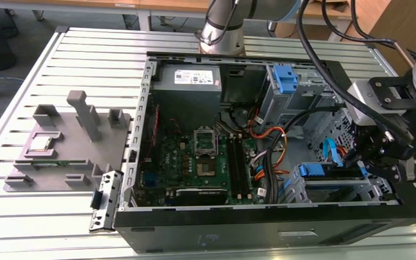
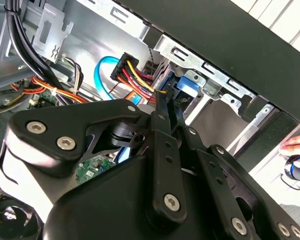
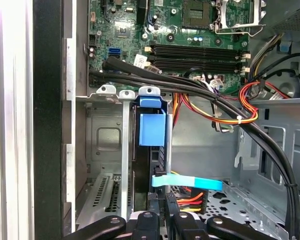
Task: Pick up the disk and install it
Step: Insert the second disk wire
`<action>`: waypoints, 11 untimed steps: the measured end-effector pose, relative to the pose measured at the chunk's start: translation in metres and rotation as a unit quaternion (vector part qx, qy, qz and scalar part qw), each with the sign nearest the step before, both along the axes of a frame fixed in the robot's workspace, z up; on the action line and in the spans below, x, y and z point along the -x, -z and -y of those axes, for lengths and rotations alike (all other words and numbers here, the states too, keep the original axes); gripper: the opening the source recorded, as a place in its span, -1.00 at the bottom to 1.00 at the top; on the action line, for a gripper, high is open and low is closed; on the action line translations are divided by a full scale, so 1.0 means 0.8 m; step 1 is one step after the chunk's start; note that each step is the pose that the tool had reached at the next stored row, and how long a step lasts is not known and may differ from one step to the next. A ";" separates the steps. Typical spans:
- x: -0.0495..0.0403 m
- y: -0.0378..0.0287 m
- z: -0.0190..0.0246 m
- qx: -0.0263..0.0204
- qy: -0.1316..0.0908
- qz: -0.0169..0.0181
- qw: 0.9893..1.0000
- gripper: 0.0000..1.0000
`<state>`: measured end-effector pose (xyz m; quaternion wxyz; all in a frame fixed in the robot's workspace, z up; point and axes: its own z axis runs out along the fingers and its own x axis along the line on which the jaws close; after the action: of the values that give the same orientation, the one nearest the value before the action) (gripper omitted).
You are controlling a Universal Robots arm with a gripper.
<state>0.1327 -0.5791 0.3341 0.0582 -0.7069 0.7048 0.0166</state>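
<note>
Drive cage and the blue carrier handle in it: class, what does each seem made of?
The drive cage looks like bare stamped sheet steel: dull grey sheen, punched slots, folded tabs. The blue carrier handle seems moulded plastic: uniform colour, smooth matte faces, rounded edges.

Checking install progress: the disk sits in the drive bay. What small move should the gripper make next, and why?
Probably a short, straight push deeper into the drive bay. The disk stands between the bay's rails with the gripper right behind it. A light-blue cable lies close beside it, so sideways motion seems risky.
</note>
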 end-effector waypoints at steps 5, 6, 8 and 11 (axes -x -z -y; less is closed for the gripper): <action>0.000 0.0006 0.0001 0.001 0.000 0.000 1.000 -0.65; 0.000 0.0007 0.0000 0.001 0.000 0.000 1.000 -0.65; 0.000 0.0007 0.0000 0.001 0.000 0.000 1.000 -0.65; 0.000 0.0007 0.0000 0.001 0.000 0.000 1.000 -0.50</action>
<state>0.1327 -0.5791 0.3335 0.0576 -0.7069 0.7048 0.0159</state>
